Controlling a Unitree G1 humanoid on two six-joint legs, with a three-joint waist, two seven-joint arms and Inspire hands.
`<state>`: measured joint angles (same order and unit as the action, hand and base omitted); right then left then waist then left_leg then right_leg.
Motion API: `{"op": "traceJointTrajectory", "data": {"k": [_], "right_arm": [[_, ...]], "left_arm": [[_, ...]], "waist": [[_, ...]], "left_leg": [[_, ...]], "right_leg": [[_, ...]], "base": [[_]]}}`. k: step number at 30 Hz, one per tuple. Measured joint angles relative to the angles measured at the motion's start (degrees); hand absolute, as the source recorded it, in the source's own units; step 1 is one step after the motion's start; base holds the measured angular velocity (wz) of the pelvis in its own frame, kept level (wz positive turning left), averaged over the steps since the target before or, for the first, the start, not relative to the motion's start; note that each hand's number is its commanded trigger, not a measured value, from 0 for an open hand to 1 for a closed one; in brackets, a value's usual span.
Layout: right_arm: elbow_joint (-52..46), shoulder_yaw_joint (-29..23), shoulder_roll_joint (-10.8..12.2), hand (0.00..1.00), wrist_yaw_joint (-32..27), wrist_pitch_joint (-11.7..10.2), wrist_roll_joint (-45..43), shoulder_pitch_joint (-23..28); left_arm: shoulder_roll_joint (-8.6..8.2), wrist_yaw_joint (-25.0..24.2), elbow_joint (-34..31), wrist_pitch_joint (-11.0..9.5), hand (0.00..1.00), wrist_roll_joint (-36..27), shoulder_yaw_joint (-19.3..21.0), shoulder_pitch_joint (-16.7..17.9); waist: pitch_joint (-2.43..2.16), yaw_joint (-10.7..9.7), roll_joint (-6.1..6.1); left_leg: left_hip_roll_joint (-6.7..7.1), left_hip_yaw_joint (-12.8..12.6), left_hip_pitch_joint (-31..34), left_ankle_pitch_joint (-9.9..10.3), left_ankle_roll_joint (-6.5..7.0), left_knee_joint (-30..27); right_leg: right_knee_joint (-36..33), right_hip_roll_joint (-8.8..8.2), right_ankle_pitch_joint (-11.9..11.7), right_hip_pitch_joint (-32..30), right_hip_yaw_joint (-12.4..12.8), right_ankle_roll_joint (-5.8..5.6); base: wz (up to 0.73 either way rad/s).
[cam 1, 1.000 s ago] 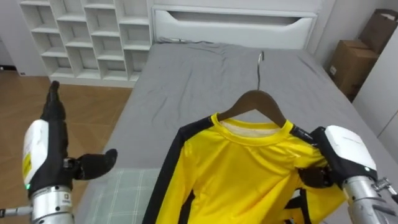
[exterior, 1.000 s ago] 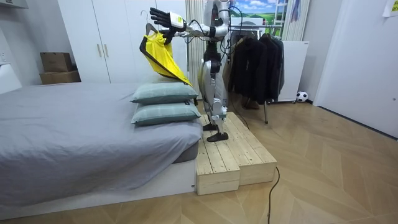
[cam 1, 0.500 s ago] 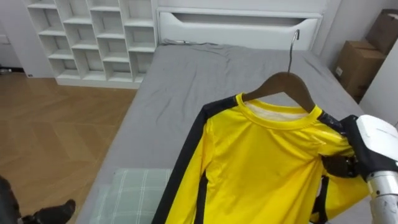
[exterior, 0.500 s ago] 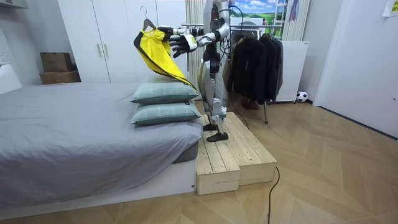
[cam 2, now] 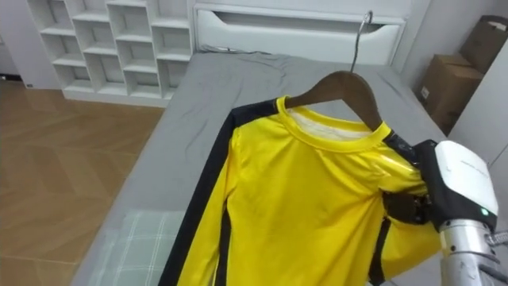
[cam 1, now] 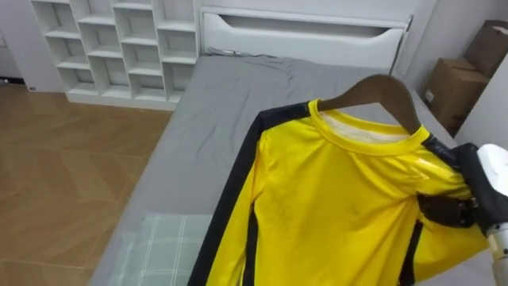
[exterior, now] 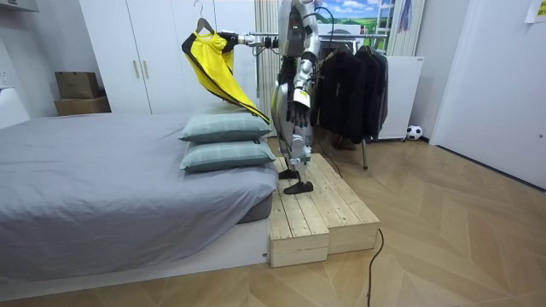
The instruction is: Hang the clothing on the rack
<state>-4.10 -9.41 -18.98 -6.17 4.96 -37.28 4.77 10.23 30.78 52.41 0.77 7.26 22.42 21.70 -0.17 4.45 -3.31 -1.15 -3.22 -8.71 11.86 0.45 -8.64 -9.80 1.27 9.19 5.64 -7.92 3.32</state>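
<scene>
Right hand (cam 2: 419, 209) clamps the yellow shirt (cam 2: 309, 199) on its wooden hanger (cam 2: 341, 83) over the grey bed (cam 2: 226, 91), clothes rack (exterior: 358, 81) behind.

The yellow shirt (cam 2: 302, 206) runs off the bottom edge, covering most of the wooden hanger (cam 2: 343, 82).
</scene>
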Motion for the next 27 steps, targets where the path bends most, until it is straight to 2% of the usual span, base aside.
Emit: {"op": "traceJointTrajectory", "data": {"k": [4, 10, 17, 19, 27], "right_arm": [[-0.4, -0.79, 0.17, 1.0, 0.02, -0.11, 4.38, 1.2], [-0.39, -0.59, 0.31, 1.0, 0.66, -0.12, 6.67, 2.33], [-0.37, 0.59, 0.4, 1.0, 2.12, -0.02, 7.03, 2.36], [-0.37, 0.63, 0.42, 1.0, 2.57, 0.11, 7.02, 2.36], [-0.42, 0.71, 0.51, 1.0, 2.68, 0.12, 7.0, 2.35]], "left_arm": [[-0.24, 0.11, 1.19, -0.03, 0.0, -0.02, -0.01, 2.05], [-0.36, 0.38, 1.09, -0.07, 0.0, -0.08, -1.25, 0.5], [-0.34, 1.08, 0.05, -0.09, 0.0, 0.28, -5.46, -1.29], [-0.34, 1.08, -1.04, -0.08, 0.0, 0.35, -5.8, -1.43], [-0.35, 1.14, -1.86, -0.07, 0.0, 0.34, -7.58, -2.06]], "waist": [[0.12, 0.28, 0.57], [0.2, -0.05, 1.47], [0.14, -2.22, 1.15], [0.13, -2.8, 0.67], [0.07, -2.78, 0.29]], "left_leg": [[0.04, -0.1, -0.05, 0.04, 0.06, -0.07], [0.04, -0.02, -0.03, 0.08, 0.08, -0.07], [0.1, 0.11, 0.18, 0.07, 0.09, 0.0], [0.11, 0.07, 0.53, 0.07, 0.09, -0.02], [0.2, 0.04, 1.02, 0.07, 0.1, -0.06]], "right_leg": [[-0.03, -0.04, 0.0, 0.14, -0.04, -0.05], [-0.09, -0.08, 0.02, 0.19, -0.08, -0.08], [-0.06, -0.1, 0.04, -0.03, -0.03, -0.11], [-0.04, -0.11, 0.05, -0.41, -0.04, -0.12], [0.06, -0.19, 0.11, -0.89, 0.02, -0.24]], "base": [[0.02], [0.01], [0.0], [0.0], [0.0]]}}
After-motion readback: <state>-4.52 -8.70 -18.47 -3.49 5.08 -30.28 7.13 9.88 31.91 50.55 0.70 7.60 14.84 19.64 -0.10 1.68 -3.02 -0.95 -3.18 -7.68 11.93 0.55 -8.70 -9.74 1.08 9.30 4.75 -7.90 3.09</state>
